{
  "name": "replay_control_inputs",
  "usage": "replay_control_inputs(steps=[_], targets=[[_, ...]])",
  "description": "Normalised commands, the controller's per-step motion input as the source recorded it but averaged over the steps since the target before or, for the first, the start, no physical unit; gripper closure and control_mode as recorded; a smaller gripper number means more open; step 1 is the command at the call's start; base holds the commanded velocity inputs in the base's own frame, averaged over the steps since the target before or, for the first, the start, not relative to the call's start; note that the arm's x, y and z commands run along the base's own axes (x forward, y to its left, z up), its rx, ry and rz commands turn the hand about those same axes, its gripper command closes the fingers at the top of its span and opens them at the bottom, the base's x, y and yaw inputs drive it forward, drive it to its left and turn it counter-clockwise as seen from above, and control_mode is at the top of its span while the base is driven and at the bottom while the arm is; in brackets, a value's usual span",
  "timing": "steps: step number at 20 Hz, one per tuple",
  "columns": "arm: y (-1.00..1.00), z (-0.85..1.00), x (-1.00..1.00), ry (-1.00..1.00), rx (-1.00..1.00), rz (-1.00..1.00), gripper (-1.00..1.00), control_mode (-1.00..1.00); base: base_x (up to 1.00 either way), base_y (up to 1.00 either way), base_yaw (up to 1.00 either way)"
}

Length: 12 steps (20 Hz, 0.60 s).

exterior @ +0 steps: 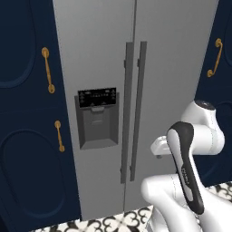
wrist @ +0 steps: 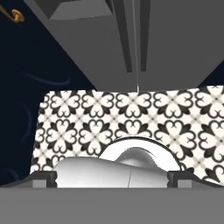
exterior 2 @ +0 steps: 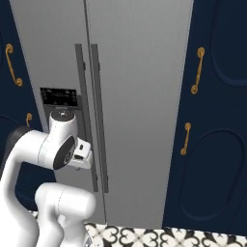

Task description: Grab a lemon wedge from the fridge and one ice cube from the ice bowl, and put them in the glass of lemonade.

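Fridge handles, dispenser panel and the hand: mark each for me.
fridge handles [exterior: 133, 113]: left base view, on the two dark vertical bars where the closed doors meet.
dispenser panel [exterior: 96, 98]: left base view, on its black display strip.
hand [exterior: 159, 146]: left base view, on its white body beside the handles.

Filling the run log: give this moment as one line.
stage: facing fridge | doors: both shut | hand: open, empty, pointing at tiled floor | lemon wedge: not yet fetched

Both fridge [exterior: 104, 54] doors shut, blocking the way in; paired bar handles [exterior: 133, 108] standing proud at the centre seam, open tiled floor [wrist: 131, 118] in front, navy cabinets [exterior 2: 217, 120] flanking.
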Motion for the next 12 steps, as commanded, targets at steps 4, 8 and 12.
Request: replay_control_inputs(steps=[4, 8, 12], targets=[[0.00, 0.00, 0.00, 0.00, 0.00, 0.00, -1.00, 1.00, 0.00, 0.00, 0.00], [0.00, 0.13, 0.00, -0.07, -0.01, 0.01, -1.00, -1.00, 0.00, 0.00, 0.00], [0.05, 0.61, 0.02, -0.25, -0.11, 0.01, -1.00, -1.00, 0.00, 0.00, 0.00]])
